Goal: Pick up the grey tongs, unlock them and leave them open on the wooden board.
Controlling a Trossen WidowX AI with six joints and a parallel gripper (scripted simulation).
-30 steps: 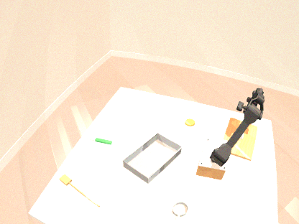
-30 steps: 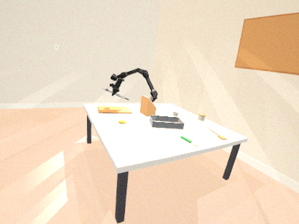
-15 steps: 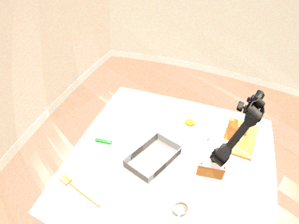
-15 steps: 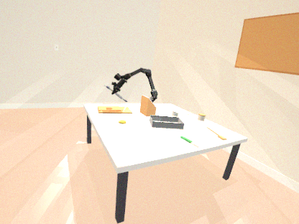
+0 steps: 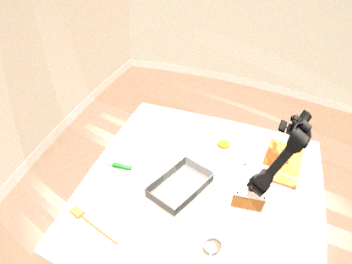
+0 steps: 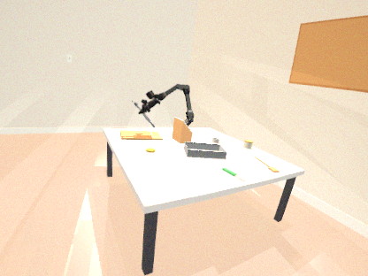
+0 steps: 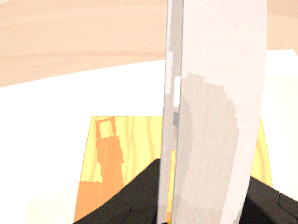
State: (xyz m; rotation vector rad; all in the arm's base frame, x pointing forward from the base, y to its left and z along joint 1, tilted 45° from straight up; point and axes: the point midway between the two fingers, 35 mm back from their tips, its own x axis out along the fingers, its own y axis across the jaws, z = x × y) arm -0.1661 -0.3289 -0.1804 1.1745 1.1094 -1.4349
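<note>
So the gripper (image 6: 145, 106) is clamped on the grey tongs (image 6: 144, 112), holding them up in the air above the wooden board (image 6: 141, 134), well clear of the roasting tin (image 6: 205, 150). What matters next is the tilt: from the exterior view the tongs' long axis slants, tips angled down toward the board but not straight down. In the wrist view the arms (image 7: 200, 116) look pressed together, so I'd guess they're not unlocked yet

White table (image 5: 169, 127) with roasting tin (image 5: 179, 185)
</note>
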